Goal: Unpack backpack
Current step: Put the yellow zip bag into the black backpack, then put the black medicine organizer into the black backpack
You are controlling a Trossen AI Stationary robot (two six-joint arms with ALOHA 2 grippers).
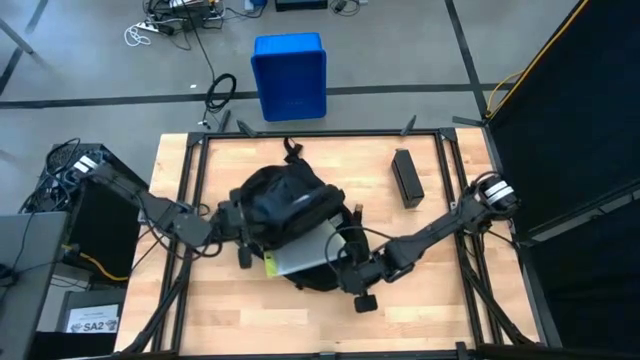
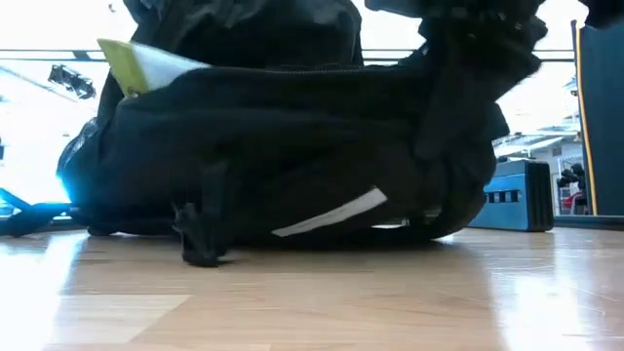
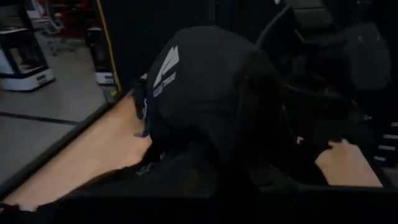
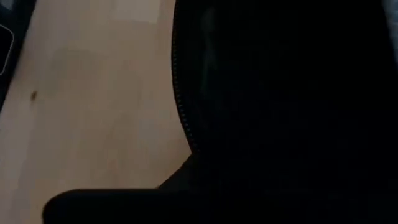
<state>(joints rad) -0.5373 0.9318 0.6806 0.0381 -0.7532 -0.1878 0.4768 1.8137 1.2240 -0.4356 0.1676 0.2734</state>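
Both pincers are pressed against the backpack (image 1: pixel 285 215), one on each side. Left gripper (image 1: pixel 240 232) is squeezed shut at the bag's side, and black cloth is bunched right in front of it in the left wrist view; whether cloth is pinched betw. the fingers can't be told. Right gripper (image 1: pixel 345 262) is shut too, set at the other side of the bag by the open zip edge. What it holds, if anything, can't be seen, as its own wrist view is filled w/ dark fabric and a zip line (image 4: pixel 181 106).

Between the 2 grippers the backpack is laid flat on the wooden table (image 1: pixel 450 300), about in the middle. A flat grey thing (image 1: pixel 305 252) is seen sticking out of the bag's opening, just beside the right gripper, w/ a small yellow-green tag (image 1: pixel 269 265) at its corner nearer the left gripper. From the low view the same yellow-green bit (image 2: pixel 127 63) is seen poking up at the top of the bag.

A pale triangle logo (image 3: pixel 165 65) is shown on the bag in front of the left gripper.

Well apart from the right gripper, a long black box (image 1: pixel 407 178) is laid on the table. Past the table's far edge, a blue bin (image 1: pixel 289 75) is set on the floor.
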